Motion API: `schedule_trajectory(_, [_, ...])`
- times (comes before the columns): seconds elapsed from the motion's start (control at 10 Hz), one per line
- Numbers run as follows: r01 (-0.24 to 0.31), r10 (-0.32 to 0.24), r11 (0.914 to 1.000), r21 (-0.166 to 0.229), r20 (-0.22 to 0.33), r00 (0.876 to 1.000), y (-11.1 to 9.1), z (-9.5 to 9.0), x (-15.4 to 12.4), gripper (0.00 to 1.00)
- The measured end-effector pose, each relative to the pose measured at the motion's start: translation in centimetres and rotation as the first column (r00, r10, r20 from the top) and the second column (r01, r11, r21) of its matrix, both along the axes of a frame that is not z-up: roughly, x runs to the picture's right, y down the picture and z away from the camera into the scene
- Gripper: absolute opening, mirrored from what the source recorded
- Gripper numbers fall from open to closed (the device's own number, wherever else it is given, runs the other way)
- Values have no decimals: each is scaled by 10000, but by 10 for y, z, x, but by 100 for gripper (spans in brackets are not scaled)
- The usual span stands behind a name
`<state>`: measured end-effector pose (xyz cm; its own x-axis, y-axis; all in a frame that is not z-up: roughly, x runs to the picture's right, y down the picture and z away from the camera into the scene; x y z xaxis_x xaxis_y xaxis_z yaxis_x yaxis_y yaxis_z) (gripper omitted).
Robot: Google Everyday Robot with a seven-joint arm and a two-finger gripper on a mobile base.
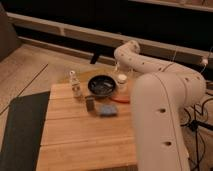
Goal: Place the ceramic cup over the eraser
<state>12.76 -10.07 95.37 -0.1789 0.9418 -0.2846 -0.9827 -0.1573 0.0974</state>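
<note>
The ceramic cup (121, 80) is small and white-cream and stands upright on the wooden table (85, 140), just right of the black bowl (102, 85). The eraser (90, 103), a small dark block, stands in front of the bowl, left of the cup and nearer the camera. My gripper (119, 68) hangs from the bent white wrist just above and behind the cup. I cannot see whether it touches the cup.
A slim clear bottle (75, 83) stands left of the bowl. A flat blue pad (106, 110) lies right of the eraser. A thin orange-red object (121, 99) lies in front of the cup. My white body (160, 120) blocks the table's right side.
</note>
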Motion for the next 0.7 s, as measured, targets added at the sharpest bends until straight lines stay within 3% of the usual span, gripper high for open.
schedule_trajectory(0.3, [-1, 13, 9987, -502, 228, 9997, 14, 20, -10, 65])
schedule_trajectory(0.6, [-454, 467, 9944, -950, 109, 9989, 27, 30, -2, 64])
schedule_trajectory(0.7, [-466, 467, 9933, -1058, -16, 9989, 30, 32, 3, 58])
